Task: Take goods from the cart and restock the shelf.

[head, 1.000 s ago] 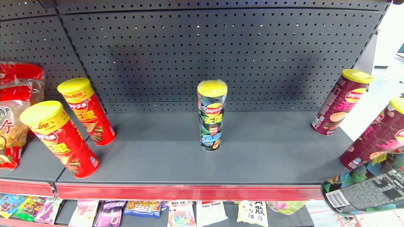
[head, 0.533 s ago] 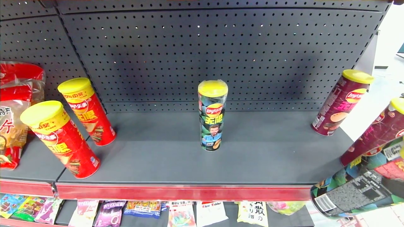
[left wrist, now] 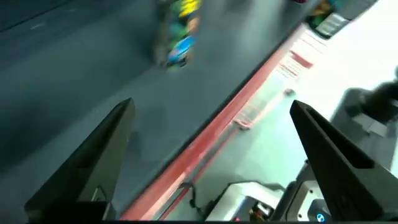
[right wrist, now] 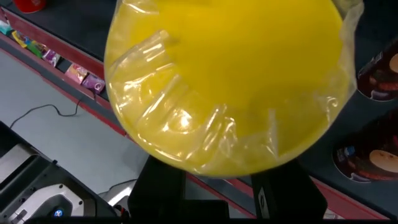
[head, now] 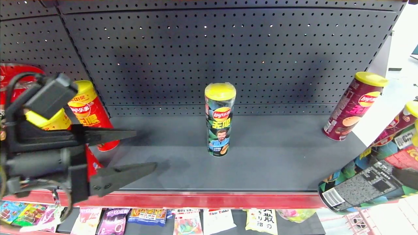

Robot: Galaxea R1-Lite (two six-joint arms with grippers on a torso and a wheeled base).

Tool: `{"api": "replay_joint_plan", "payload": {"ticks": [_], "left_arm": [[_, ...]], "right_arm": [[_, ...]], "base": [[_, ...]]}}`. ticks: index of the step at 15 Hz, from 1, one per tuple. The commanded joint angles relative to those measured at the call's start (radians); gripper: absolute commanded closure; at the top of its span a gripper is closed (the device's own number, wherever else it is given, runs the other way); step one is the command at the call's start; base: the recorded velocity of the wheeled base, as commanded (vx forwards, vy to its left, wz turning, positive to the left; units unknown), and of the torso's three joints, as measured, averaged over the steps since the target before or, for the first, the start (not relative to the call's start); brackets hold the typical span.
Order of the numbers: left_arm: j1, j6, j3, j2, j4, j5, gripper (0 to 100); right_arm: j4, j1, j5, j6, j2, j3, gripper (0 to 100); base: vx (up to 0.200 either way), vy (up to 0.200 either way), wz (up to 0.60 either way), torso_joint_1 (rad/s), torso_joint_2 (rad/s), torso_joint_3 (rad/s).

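Right gripper (head: 406, 176) clamps can (head: 359, 186); long axis tilted, base toward shelf (head: 261, 163) right front corner. Left gripper (head: 143, 150), wide open and empty, sits at left front edge.

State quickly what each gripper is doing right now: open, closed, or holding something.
Left gripper: open, holding nothing.
Right gripper: closed on a tilted green-and-black chip can.
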Motion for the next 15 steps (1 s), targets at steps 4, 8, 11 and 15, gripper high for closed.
{"api": "replay_joint_plan", "payload": {"ticks": [4, 8, 11, 15], "left_arm": [[-0.086, 0.026, -0.214, 0.443, -0.174, -0.042, 0], [-0.083, 0.049, -0.305, 0.516, -0.18, -0.04, 0], [-0.083, 0.088, -0.427, 0.611, -0.18, -0.04, 0], [-0.084, 0.101, -0.509, 0.671, -0.18, -0.04, 0]], "right_arm": [[0.001, 0.0, 0.001, 0.001, 0.024, 0.001, 100], [0.001, 0.0, 0.001, 0.001, 0.024, 0.001, 100], [0.004, 0.0, -0.001, 0.001, 0.022, 0.002, 100], [0.004, 0.0, -0.001, 0.001, 0.024, 0.002, 100]], "base": [[0.0, 0.0, 0.0, 0.0, 0.0, 0.0], [0.0, 0.0, 0.0, 0.0, 0.0, 0.0], [0.0, 0.0, 0.0, 0.0, 0.0, 0.0], [0.0, 0.0, 0.0, 0.0, 0.0, 0.0]]}}
